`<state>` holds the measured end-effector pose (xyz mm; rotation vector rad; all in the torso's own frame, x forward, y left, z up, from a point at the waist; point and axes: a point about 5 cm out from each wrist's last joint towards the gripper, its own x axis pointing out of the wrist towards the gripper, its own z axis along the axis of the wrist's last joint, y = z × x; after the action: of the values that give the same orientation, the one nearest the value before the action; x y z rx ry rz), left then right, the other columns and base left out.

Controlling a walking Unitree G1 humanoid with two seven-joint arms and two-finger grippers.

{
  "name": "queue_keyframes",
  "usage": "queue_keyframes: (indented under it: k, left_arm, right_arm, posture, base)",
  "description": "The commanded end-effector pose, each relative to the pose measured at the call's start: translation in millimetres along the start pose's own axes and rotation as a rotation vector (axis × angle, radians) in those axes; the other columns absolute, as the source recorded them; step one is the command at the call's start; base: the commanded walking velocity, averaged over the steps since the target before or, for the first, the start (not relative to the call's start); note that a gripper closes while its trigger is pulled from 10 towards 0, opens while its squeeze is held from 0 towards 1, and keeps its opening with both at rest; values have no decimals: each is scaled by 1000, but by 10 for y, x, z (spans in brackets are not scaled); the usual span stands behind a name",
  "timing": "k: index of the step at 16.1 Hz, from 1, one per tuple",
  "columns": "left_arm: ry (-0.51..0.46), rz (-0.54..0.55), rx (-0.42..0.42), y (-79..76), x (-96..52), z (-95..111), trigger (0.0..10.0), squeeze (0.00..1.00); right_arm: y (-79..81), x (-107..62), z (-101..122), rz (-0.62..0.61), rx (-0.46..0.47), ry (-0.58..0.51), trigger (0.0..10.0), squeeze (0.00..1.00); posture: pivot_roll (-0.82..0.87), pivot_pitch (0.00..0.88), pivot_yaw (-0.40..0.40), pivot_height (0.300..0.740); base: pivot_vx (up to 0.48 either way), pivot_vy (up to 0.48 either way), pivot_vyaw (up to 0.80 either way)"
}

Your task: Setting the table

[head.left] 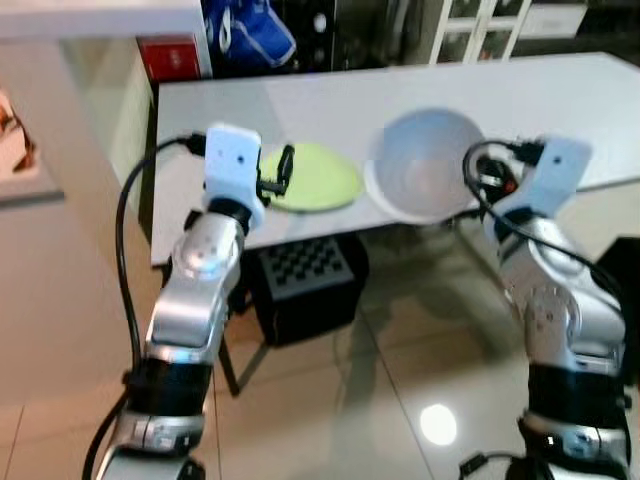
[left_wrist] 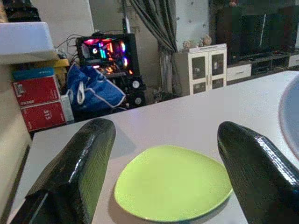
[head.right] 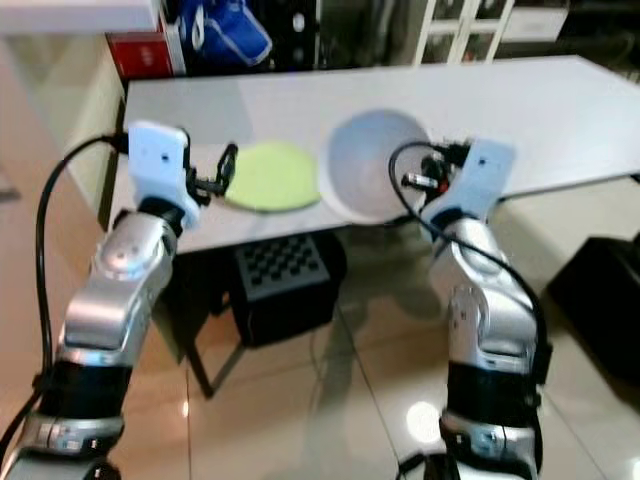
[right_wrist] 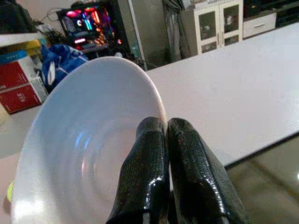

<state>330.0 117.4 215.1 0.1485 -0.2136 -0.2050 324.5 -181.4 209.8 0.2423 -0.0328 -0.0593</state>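
Note:
A lime-green plate [head.left: 315, 178] lies flat on the white table [head.left: 450, 85] near its front edge. My left gripper [head.left: 278, 172] hovers just in front of it above table height, open, with the plate [left_wrist: 173, 184] between and beyond its fingers [left_wrist: 79, 168]. To the plate's right a white bowl [head.left: 425, 165] tilts toward me over the table's front edge. My right gripper [right_wrist: 161, 125] is shut on the bowl's near rim [right_wrist: 84, 149], and its wrist [head.left: 545, 175] is right of the bowl.
A black box with a checkered top [head.left: 305, 280] stands under the table. Red boxes [left_wrist: 39, 100], a blue bag [left_wrist: 93, 91] and a lit computer case [left_wrist: 105, 49] lie beyond the far left end, with a white cabinet [left_wrist: 208, 65] behind. The tile floor [head.left: 400, 400] is glossy.

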Motion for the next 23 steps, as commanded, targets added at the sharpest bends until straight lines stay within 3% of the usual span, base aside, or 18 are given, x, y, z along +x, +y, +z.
queue_keyframes:
  k: [1, 8, 10, 13, 17, 21, 23]
  left_arm:
    - [-10, -24, 4, -74, 17, 40, 10000, 0]
    - [-22, -45, 39, -92, 27, 78, 10000, 0]
    - [-22, -58, 54, -108, 25, 80, 10000, 0]
    - [-21, -74, 62, -124, 22, 78, 10000, 0]
    - [-10, -187, 99, -253, -27, 44, 10000, 0]
    - [4, -336, 158, -359, -166, 14, 10000, 0]
    - [14, -346, 144, -358, -228, -1, 10000, 0]
  right_arm:
    - [-64, -3, 85, -18, 3, -29, 10000, 0]
    - [-57, 5, 63, -17, 19, -18, 10000, 0]
    - [-103, 5, 39, -40, 74, -6, 10000, 0]
    - [-109, 8, 29, -41, 77, 2, 10000, 0]
    - [-126, 23, 34, -47, 77, 9, 10000, 0]
    - [-137, 54, 19, -48, 99, 26, 10000, 0]
    - [-177, 80, -5, -67, 120, 37, 10000, 0]
  posture:
    - [-18, 0, -28, 740]
    - [-14, 0, -28, 740]
    - [-14, 0, -29, 740]
    - [-13, 0, -32, 740]
    - [-14, 0, -39, 740]
    - [-6, 0, -47, 740]
    - [2, 0, -47, 740]
  base:
    - [364, 0, 800]
    - [364, 0, 753]
    - [364, 0, 0]
    - [364, 0, 0]
    - [359, 0, 0]
    - [300, 0, 0]
    - [0, 0, 0]
